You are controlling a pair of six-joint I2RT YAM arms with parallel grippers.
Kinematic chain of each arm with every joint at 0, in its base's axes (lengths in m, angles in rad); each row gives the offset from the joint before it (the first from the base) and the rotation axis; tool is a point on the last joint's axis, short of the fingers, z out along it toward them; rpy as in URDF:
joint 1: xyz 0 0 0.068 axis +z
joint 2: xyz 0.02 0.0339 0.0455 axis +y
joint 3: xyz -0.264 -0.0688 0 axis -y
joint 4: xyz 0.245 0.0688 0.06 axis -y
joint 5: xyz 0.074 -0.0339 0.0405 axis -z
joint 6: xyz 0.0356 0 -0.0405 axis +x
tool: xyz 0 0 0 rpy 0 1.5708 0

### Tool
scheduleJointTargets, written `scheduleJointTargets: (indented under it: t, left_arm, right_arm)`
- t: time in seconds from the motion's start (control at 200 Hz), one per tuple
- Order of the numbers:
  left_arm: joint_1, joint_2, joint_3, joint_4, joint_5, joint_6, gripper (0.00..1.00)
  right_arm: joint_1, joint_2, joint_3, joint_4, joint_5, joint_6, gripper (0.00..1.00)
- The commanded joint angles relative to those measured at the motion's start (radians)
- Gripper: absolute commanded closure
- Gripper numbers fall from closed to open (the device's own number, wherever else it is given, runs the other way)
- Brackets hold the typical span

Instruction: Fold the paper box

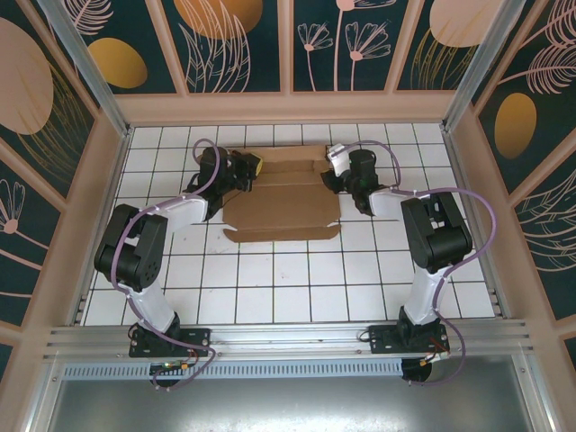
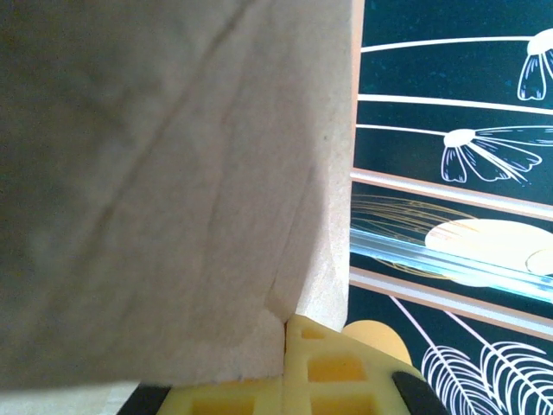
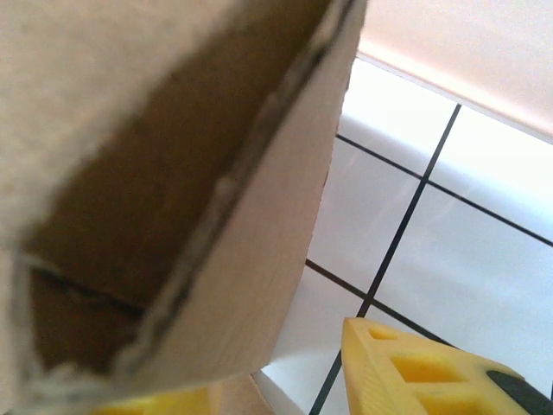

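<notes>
The paper box (image 1: 283, 211) is brown cardboard, lying partly folded on the white tiles at the back middle, with a flat flap stretching toward the front. My left gripper (image 1: 255, 166) is at its left back corner. In the left wrist view the yellow fingers (image 2: 346, 372) are shut, and a raised cardboard flap (image 2: 173, 173) runs into the seam between them. My right gripper (image 1: 331, 171) is at the box's right back corner. Its jaws stand open around a double-layered cardboard wall (image 3: 259, 242), with a gap to the right finger (image 3: 415, 372).
The tiled floor (image 1: 288, 279) is walled in by peach-framed panels with a dark floral pattern (image 1: 243, 36). The back wall lies a tile or two behind the box. Aluminium posts (image 1: 81, 54) stand at the back corners. Open tiles lie in front of the box.
</notes>
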Motion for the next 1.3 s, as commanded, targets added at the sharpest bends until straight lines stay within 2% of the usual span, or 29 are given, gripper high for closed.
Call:
scheduleJointTargets:
  t: [0.0, 0.355, 0.54, 1.026, 1.296]
  left_arm:
    - [0.000, -0.008, 0.032, -0.082, 0.023, 0.014, 1.00]
    - [0.000, 0.010, 0.071, -0.109, 0.047, 0.001, 1.00]
    - [0.001, 0.012, 0.088, -0.124, 0.049, -0.005, 1.00]
    - [0.001, -0.001, 0.082, -0.142, 0.029, -0.041, 1.00]
    - [0.000, 0.005, 0.085, -0.143, 0.026, -0.057, 1.00]
  right_arm:
    - [0.005, 0.018, 0.045, 0.029, 0.047, -0.019, 0.58]
    - [0.022, 0.083, 0.132, 0.005, 0.045, -0.085, 0.56]
    - [0.044, 0.120, 0.185, -0.022, 0.091, -0.075, 0.58]
    - [0.062, 0.190, 0.312, -0.197, 0.368, 0.107, 0.87]
    - [0.098, 0.237, 0.394, -0.312, 0.524, 0.181, 0.90]
